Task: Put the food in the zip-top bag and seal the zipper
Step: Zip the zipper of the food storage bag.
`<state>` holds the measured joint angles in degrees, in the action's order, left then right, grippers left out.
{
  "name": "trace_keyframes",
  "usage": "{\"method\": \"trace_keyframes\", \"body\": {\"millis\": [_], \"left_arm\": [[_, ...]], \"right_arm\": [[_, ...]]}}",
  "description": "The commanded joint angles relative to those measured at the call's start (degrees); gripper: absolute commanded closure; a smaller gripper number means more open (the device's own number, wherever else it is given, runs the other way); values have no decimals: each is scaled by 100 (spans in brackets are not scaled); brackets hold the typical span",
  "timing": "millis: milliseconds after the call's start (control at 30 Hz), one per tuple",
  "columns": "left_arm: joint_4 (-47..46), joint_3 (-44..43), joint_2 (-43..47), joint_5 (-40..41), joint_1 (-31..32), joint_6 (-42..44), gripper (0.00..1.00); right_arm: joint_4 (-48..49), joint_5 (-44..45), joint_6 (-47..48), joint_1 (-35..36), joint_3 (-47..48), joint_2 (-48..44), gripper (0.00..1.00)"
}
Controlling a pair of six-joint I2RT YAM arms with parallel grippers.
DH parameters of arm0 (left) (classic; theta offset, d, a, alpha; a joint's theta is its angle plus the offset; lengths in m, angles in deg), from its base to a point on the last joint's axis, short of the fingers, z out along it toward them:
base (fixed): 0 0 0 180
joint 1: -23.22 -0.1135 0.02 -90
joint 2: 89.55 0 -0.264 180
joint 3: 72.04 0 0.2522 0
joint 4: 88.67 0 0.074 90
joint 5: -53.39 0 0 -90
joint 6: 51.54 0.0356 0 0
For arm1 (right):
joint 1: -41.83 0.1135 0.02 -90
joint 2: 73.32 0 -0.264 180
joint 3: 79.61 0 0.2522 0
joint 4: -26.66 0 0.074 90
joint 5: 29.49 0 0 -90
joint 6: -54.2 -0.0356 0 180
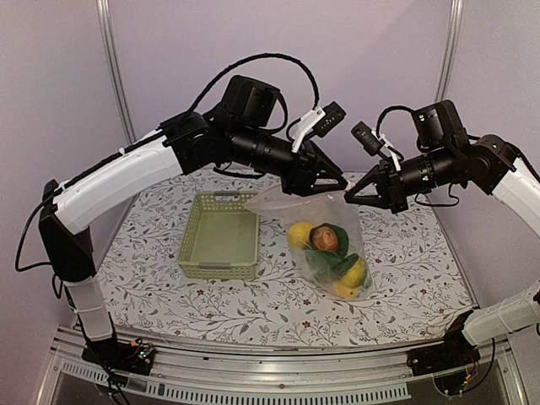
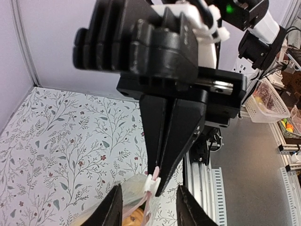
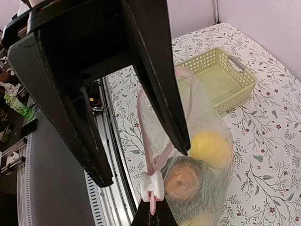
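Note:
The clear zip-top bag point(image 1: 333, 211) hangs between my two grippers, its bottom resting on the table. Inside it are the food pieces: yellow lemons point(image 1: 299, 234), a reddish-brown round one point(image 1: 326, 239) and leafy green point(image 1: 331, 258). My right gripper point(image 3: 150, 214) is shut on the end of the pink zipper point(image 3: 146, 122), just beyond the white slider point(image 3: 153, 186). My left gripper point(image 2: 149, 188) is open, one finger on each side of the slider point(image 2: 151, 182) and the bag mouth. In the top view the left gripper point(image 1: 337, 182) and right gripper point(image 1: 353, 197) meet tip to tip.
An empty pale green lattice basket point(image 1: 221, 236) stands left of the bag on the floral tablecloth. The table's metal front rail point(image 1: 278, 384) runs along the near edge. Purple walls close the back and sides.

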<state>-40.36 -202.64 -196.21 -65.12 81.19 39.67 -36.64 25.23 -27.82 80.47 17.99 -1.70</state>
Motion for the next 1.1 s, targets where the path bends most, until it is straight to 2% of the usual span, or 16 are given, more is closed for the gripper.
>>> {"method": "trace_keyframes", "body": {"millis": [0,167,533,1067], "left_arm": [[-72,-18,-182,-217,-81,-15,63],[-130,-38,-247,-307,-102,-61,66],[-240,51,-261,-538,-179,-104,80],[-433,197,-258,-814,-266,-414,76]], "right_arm": [[8,-193,62,56,108,-174,100],[14,-233,80,74,92,-177,100],[16,-137,72,76,56,-165,100],[51,5,1,74,80,-165,100]]}}
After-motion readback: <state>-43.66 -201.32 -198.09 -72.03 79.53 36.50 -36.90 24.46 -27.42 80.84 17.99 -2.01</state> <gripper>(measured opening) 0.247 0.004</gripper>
